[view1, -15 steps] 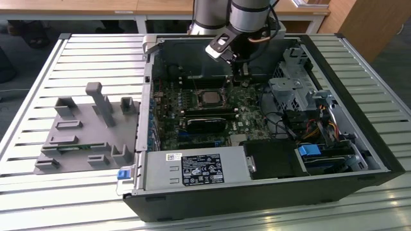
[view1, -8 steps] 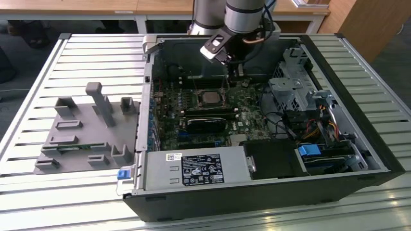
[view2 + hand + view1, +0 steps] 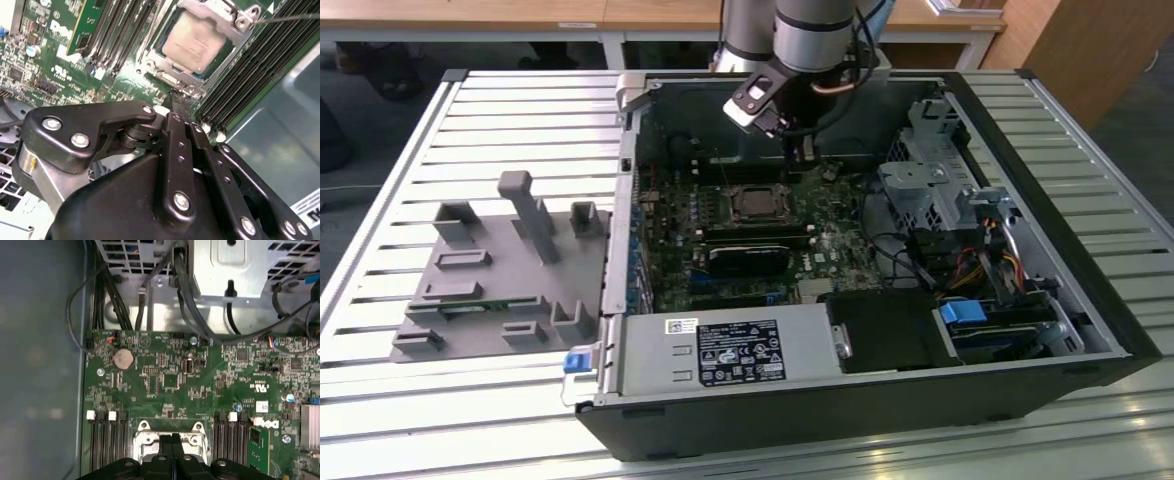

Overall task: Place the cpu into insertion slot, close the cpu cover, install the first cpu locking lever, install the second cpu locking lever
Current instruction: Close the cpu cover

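Your hand (image 3: 177,100) hangs just beside the insertion slot (image 3: 755,190). Its 2 fingers are pressed together with nothing between them. The tips aim at the slot's near rim and, as far as the second wrist view lets you judge, stop just short of touching it.

The cpu (image 3: 196,42) lies flat inside the slot, pale metal face up, so step 1 of 4 looks done. The cpu cover (image 3: 220,12) lies down around the cpu with its window framing the chip, so step 2 looks done as well. You cannot tell from these views whether it is pressed fully home.

1 thin wire lever (image 3: 285,19) runs out from the slot's far corner, on the side away from the hand. Whether it is hooked under its catch is not clear. Treat both lever steps as unconfirmed, so by my reading 2 of the 4 steps are left. An empty, closed hand poised at the rim fits the lever stage.

Around the slot spreads the green circuit board (image 3: 165,380), and around that the open computer case (image 3: 1067,300), which stands on the slatted counter (image 3: 494,120).
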Robot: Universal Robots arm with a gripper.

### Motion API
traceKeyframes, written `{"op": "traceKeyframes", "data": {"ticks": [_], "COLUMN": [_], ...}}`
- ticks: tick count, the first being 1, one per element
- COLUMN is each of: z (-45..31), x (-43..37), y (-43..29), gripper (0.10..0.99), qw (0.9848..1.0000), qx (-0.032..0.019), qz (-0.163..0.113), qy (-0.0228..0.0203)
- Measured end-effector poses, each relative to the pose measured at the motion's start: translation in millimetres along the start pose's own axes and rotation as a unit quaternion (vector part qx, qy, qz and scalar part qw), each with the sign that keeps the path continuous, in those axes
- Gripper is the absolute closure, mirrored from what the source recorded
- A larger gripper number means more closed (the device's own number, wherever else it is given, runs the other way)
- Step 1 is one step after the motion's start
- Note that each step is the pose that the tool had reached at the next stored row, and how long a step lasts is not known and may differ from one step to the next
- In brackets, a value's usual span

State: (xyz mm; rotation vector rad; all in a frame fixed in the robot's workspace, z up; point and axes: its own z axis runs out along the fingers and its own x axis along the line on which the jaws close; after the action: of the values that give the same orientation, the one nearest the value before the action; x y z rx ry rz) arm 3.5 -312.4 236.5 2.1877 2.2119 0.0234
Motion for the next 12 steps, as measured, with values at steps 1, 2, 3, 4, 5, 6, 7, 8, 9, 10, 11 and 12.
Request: {"op": "traceKeyframes", "data": {"ticks": [1, 2, 3, 4, 5, 6, 7, 8, 9, 10, 11, 12], "z": [0.7, 1.4, 2.2, 3.0, 3.7, 4.2, 4.6, 4.8, 4.8, 5.0, 5.0, 5.1], "x": [0.0, 0.1, 0.1, 0.2, 0.3, 0.3, 0.4, 0.6, 0.8, 1.1, 1.3, 1.4], "y": [-1.4, -3.3, -5.8, -8.9, -11.9, -14.7, -17.1, -19.2, -21.2, -23.2, -25.3, -27.1], "gripper": [0.98, 0.98, 0.98, 0.98, 0.98, 0.98, 0.98, 0.98, 0.98, 0.98, 0.98, 0.98], "qw": [1.0, 1.0, 1.0, 1.0, 1.0, 1.0, 1.0, 1.0, 1.0, 1.0, 1.0, 1.0], "qx": [0.0, 0.0, 0.0, 0.0, 0.0, 0.0, 0.0, 0.0, 0.0001, 0.0, 0.0, 0.0], "qz": [0.0, 0.0, 0.0, 0.0, 0.0, 0.0, 0.0, 0.0, 0.0, 0.0, 0.0, 0.0], "qy": [0.0, 0.0, 0.0, 0.0, 0.0001, 0.0001, 0.0, 0.0, -0.0001, 0.0, 0.0, 0.0]}}
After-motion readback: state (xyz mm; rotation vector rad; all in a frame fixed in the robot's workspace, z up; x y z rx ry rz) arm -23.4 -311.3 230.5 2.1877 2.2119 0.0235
